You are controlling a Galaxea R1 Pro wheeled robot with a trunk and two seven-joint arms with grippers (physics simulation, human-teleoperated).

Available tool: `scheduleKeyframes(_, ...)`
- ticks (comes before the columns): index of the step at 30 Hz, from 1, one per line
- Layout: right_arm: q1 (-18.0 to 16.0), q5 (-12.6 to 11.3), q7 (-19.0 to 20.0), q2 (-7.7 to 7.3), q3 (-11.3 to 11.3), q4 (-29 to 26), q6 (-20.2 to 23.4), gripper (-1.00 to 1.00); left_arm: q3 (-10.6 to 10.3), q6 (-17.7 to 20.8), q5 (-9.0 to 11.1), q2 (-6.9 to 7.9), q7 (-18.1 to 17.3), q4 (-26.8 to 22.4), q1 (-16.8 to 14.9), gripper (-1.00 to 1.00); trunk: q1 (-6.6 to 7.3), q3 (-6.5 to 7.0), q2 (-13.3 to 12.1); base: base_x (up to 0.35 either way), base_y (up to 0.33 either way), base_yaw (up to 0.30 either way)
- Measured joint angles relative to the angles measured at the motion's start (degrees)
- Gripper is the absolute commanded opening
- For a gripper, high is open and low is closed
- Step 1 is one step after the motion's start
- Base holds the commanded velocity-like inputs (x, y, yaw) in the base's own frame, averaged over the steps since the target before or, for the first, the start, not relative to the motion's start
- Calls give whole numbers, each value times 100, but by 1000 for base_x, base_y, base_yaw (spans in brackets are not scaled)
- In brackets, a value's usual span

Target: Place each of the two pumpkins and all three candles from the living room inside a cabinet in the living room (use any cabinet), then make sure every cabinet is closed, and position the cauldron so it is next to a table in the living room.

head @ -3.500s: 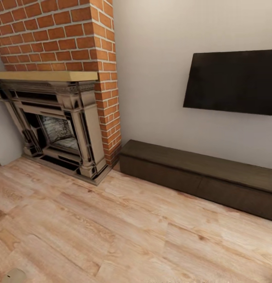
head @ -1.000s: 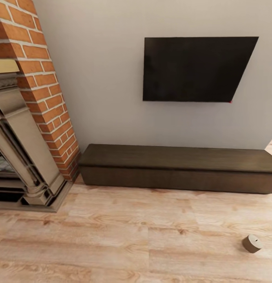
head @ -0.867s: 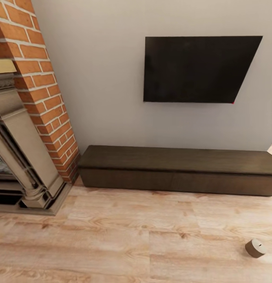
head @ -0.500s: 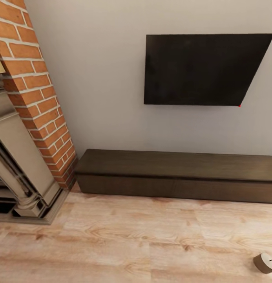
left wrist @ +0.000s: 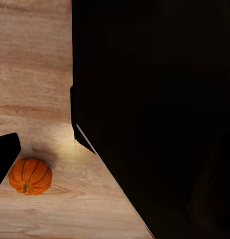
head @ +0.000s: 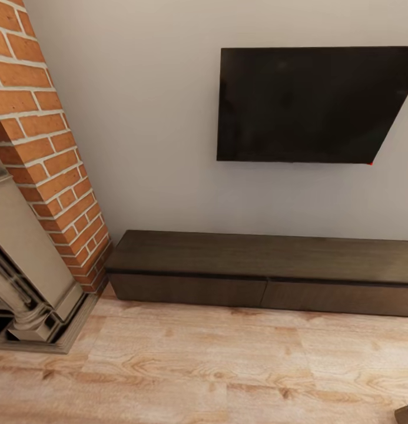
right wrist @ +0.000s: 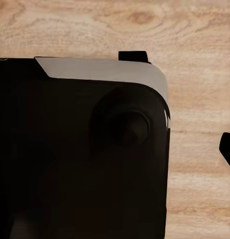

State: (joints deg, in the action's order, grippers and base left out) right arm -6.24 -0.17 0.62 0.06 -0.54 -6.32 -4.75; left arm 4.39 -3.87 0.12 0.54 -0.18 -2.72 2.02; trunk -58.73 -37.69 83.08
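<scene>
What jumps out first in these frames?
The big black TV on the pale wall, with the long, low dark brown cabinet beneath it, drawers shut. The red brick fireplace stands at the left. In the left wrist view, one orange pumpkin sits on the plank floor.

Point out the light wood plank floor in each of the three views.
Head view: the floor spans the bottom of the picture, in front of the cabinet and the brick fireplace.
Left wrist view: the floor runs beside the dark robot body, with a pumpkin lying on it.
Right wrist view: the floor borders the dark robot body.
Shared landmark: the pale plank grain with brown knots.
</scene>
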Motion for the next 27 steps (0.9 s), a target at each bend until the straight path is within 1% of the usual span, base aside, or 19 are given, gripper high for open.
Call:
scheduleKeyframes(3, 0, 29, 4, -16, 15, 6, 5, 100, -22, 12, -31, -126, -37, -318, -6, 100, 0, 0, 0, 8, 0, 0)
scheduleKeyframes(5, -21, 46, 11, -27, 30, -31, 23, 100, -43, 38, -51, -189, -49, -782, -15, 100, 0, 1, 0, 1, 0, 0)
scheduleKeyframes(6, -73, 67, -14, -27, 37, -187, 71, 100, -191, 99, -111, -207, -97, -1306, -48, 100, 0, 0, 0, 0, 0, 0)
scheduleKeyframes(7, -86, 91, -27, -23, 40, -228, 84, 100, -318, 176, -152, -209, -148, -1901, -144, 100, 0, 1, 0, 0, 0, 0)
scheduleKeyframes(8, -95, 170, -48, -9, 43, -264, 94, 100, -573, 433, -201, -217, -261, -2349, -243, 100, 0, 1, 0, 0, 0, 0)
scheduleKeyframes(9, -97, 215, -55, -5, 43, -273, 97, 100, -674, 568, -214, -220, -311, -2511, -288, 100, 0, 1, 0, 0, 0, 0)
scheduleKeyframes(11, -114, 467, -81, 5, 45, -296, 102, 100, -1051, 1207, -230, -241, -557, -3075, -542, 100, 0, 1, 0, 0, 0, 0)
scheduleKeyframes(12, -124, 546, -94, 6, 45, -300, 103, 100, -1136, 1382, -232, -253, -641, -3224, -627, 100, 0, 1, 0, 0, 0, 0)
scheduleKeyframes(13, -148, 702, -134, 10, 45, -303, 104, 100, -1273, 1705, -227, -275, -840, -3495, -781, 100, 0, 1, 0, 0, 0, 0)
scheduleKeyframes(14, -167, 850, -195, 14, 45, -305, 104, 100, -1367, 2012, -222, -295, -1098, -3777, -961, 100, 0, 1, 0, 0, 0, 0)
scheduleKeyframes(16, -188, 1064, -311, 18, 45, -307, 105, 100, -1468, 2563, -216, -337, -1772, -4375, -1212, 100, 0, 1, 0, 0, 0, 0)
scheduleKeyframes(17, -191, 1096, -330, 18, 45, -305, 105, 100, -1482, 2701, -223, -344, -1969, -4552, -1275, 100, 0, 1, 0, 0, 0, 0)
scheduleKeyframes(20, -199, 1188, -385, 35, 46, -274, 105, 100, -1519, 3573, -212, -335, -3195, -5620, -1571, 100, 0, 1, 0, 0, 0, 0)
scheduleKeyframes(21, -200, 1195, -389, 40, 46, -266, 105, 100, -1519, 3731, -222, -330, -3412, -5810, -1618, 100, 0, 0, 0, 0, 0, 0)
scheduleKeyframes(23, -201, 1219, -395, 45, 46, -250, 102, 100, -1520, 4268, -217, -320, -4169, -6395, -1839, 100, 0, 1, 0, 0, 0, 0)
scheduleKeyframes(24, -202, 1228, -395, 43, 45, -244, 100, 100, -1517, 4528, -210, -325, -4587, -6690, -2059, 100, 0, 1, 0, 0, 0, 0)
scheduleKeyframes(25, -202, 1239, -397, 39, 45, -232, 97, 100, -1508, 4802, -87, -370, -5024, -6984, -2557, 100, 0, -1, 0, 0, 0, 0)
scheduleKeyframes(26, -202, 1240, -398, 38, 45, -231, 97, 100, -1504, 4832, 63, -379, -5071, -7035, -3260, 100, 0, 1, 0, 0, 0, 0)
scheduleKeyframes(27, -202, 1239, -397, 38, 45, -230, 99, 100, -1504, 4857, 258, -384, -5094, -7050, -3292, 100, 0, 1, 0, 0, 0, 0)
